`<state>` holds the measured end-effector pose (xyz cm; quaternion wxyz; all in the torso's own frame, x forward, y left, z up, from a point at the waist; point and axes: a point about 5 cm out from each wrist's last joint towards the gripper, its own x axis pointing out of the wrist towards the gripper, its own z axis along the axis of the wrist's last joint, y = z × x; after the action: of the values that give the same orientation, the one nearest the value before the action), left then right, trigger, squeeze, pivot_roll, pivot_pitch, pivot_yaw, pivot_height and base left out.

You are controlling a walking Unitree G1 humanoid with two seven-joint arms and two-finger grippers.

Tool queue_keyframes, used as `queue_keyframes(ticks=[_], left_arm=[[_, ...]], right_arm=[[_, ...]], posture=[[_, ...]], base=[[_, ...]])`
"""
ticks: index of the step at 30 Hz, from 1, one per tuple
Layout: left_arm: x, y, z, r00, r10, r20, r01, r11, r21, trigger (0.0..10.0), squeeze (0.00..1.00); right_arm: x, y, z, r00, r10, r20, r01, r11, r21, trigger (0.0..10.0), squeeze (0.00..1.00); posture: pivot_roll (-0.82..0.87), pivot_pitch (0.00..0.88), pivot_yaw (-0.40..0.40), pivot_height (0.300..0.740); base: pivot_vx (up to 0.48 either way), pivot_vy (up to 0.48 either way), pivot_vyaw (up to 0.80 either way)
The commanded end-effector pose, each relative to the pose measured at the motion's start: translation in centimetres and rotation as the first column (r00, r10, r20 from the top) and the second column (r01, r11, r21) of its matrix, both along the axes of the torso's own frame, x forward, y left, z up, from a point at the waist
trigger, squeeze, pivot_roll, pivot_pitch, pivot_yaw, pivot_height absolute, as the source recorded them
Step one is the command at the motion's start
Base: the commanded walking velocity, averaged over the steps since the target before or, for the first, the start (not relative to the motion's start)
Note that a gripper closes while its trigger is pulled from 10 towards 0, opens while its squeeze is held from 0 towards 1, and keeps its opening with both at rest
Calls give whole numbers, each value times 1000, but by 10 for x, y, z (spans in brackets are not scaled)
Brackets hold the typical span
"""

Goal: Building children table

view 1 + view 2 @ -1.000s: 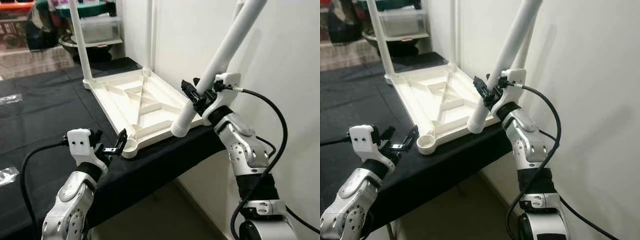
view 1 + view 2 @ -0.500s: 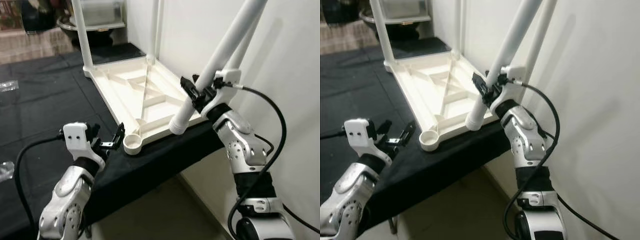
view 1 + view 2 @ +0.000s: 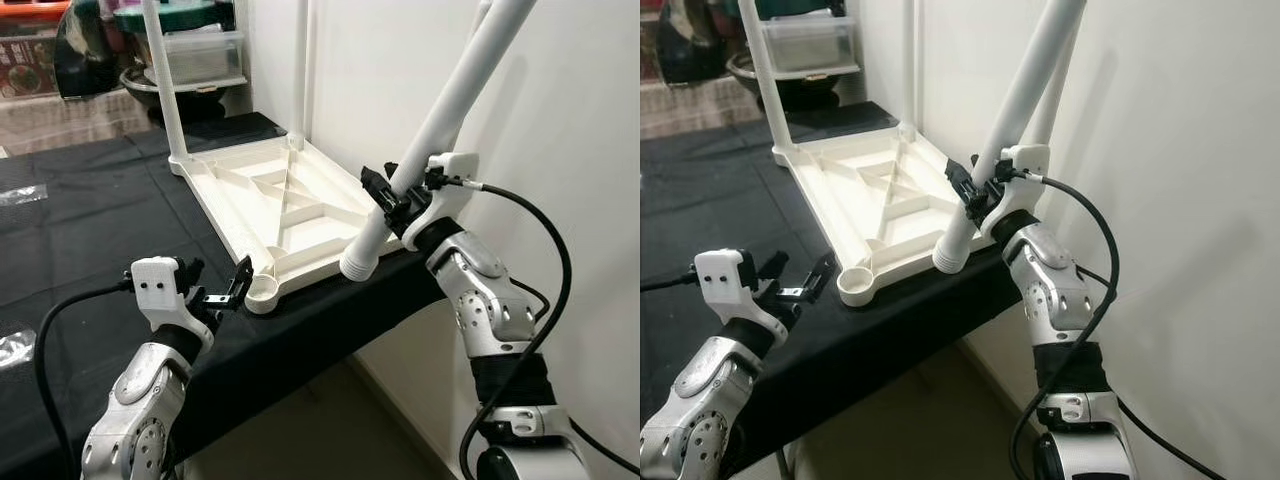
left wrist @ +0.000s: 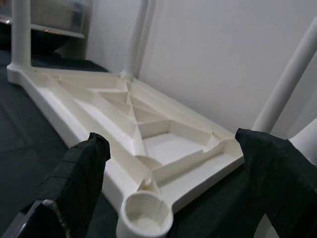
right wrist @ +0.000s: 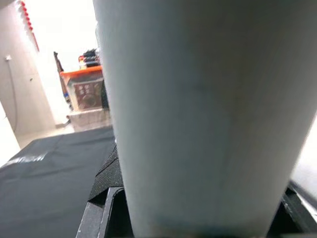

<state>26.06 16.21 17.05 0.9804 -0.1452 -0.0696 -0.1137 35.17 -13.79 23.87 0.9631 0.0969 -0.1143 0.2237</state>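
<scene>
Risk sits closest at the left end effector [image 3: 222,292], which hovers with its fingers spread and nothing between them, just beside the near corner of the upturned white tabletop [image 3: 290,205]; a careless nudge from it could, I judge, slide that tabletop along the black-covered surface [image 3: 90,230] and shift the empty round socket [image 3: 262,289] away from where a leg has to go. That socket overhangs close to the surface's front edge, so a downward push there might tip the tabletop or drag it over the edge. A little farther on, the right end effector [image 3: 388,196] is clenched around a loose white leg [image 3: 430,125], held tilted with its lower end hanging near the right corner of the tabletop, slightly off it. Since the grip is low on a long leg, the upper part could swing and strike the wall [image 3: 560,120] close behind it, or the leg could twist in the fingers and arrive at a socket crooked, jamming rather than seating. At the far end two legs [image 3: 163,80] already stand upright in their corners; a hard knock to the tabletop could loosen them.
</scene>
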Motion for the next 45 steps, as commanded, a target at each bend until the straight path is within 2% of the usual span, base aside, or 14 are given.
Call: queue_keyframes(ticks=[1, 4, 8, 13, 17, 22, 25, 29, 30, 34, 36, 41, 45], left_arm=[[-1, -1, 0, 1000, -11, 3, 11, 1000, -7, 10000, 0], [-2, -2, 0, 1000, -12, 5, 12, 1000, -4, 10000, 0], [-2, -2, 0, 1000, -12, 3, 12, 1000, -9, 10000, 0], [-2, -2, -1, 1000, -13, -3, 13, 1000, -5, 10000, 0], [-2, -2, -1, 1000, -11, 1, 11, 1000, -7, 10000, 0], [-2, -3, -1, 1000, -16, 1, 16, 1000, -7, 10000, 0], [-1, -3, -1, 1000, -12, 4, 12, 1000, -8, 10000, 0], [-1, -2, 0, 1000, -8, 8, 8, 1000, -19, 10000, 0], [-1, -2, -1, 1000, -9, 4, 9, 1000, -14, 10000, 0], [-1, -1, 3, 999, -1, 32, 2, 999, -52, 10000, 0], [0, -2, 2, 1000, -9, 16, 10, 999, -38, 10000, 0], [0, -1, 1, 1000, -7, 20, 7, 1000, -16, 10000, 0], [0, -1, -1, 1000, -7, 4, 7, 1000, -16, 10000, 0]], right_arm=[[-2, 2, 2, 1000, 8, 10, -8, 1000, -1, 10000, 0], [-4, 5, 3, 999, 7, 32, -6, 999, -35, 10000, 0], [-4, 5, 3, 1000, 9, 18, -9, 1000, 5, 10000, 0], [-3, 3, 3, 1000, -1, 13, 2, 1000, -13, 10000, 0], [-3, -1, 1, 1000, -17, 0, 17, 1000, 5, 10000, 0], [-3, -3, 2, 999, -35, 16, 35, 999, -31, 10000, 0], [-4, -3, 2, 999, -44, 33, 45, 997, -56, 10000, 0], [-3, -4, 2, 999, -47, 16, 47, 999, -21, 10000, 0], [-3, -5, 3, 998, -58, 27, 59, 997, -52, 10000, 0], [-3, -4, 1, 999, -48, 13, 49, 999, -22, 10000, 0], [-3, -6, 1, 997, -68, 26, 70, 996, -62, 10000, 0], [-3, -7, -1, 997, -76, 7, 76, 997, -18, 10000, 0], [-1, -9, -4, 997, -77, -22, 77, 997, -14, 10000, 0]], posture=[[53, 0, -61, 740], [53, 0, -61, 740], [53, 0, -61, 740], [56, 0, -64, 740], [49, 0, -62, 740], [47, 0, -60, 740], [47, 0, -62, 740], [48, 0, -63, 740], [48, 0, -63, 740], [47, 0, -61, 740], [45, 0, -61, 740], [44, 0, -59, 740], [44, 0, -59, 740]], base=[[409, 0, 0], [0, 0, 800], [0, 0, 600], [0, 0, 480], [227, 0, 0], [243, 0, 0], [416, 0, 800], [360, 0, 600], [0, 0, 450], [285, 0, 506], [0, 0, 400], [0, 0, 800], [0, 0, -800]])
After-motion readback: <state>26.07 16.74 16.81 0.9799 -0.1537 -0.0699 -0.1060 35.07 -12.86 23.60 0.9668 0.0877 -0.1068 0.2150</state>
